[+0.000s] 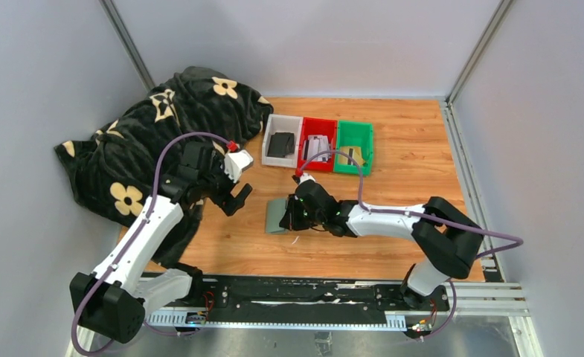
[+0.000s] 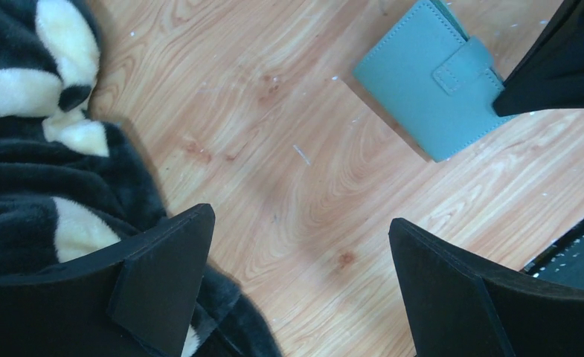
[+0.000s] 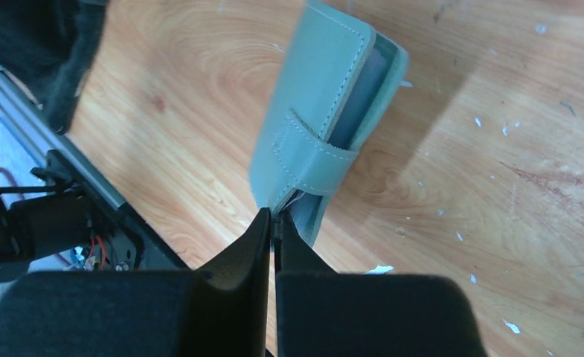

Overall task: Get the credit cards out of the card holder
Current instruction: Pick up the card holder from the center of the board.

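The sage-green card holder lies on the wooden table left of centre. Its tab side shows in the left wrist view. My right gripper lies low at its right edge. In the right wrist view the gripper is shut, pinching the near edge of the holder's top cover just below the tab. The cover is slightly raised, showing a pale inner layer. No credit cards show inside the holder. My left gripper hovers open to the holder's upper left, over bare wood, with nothing between its fingers.
A black blanket with cream flowers covers the table's left side and reaches under the left arm. White, red and green trays stand in a row at the back, each with one or more small flat items inside.
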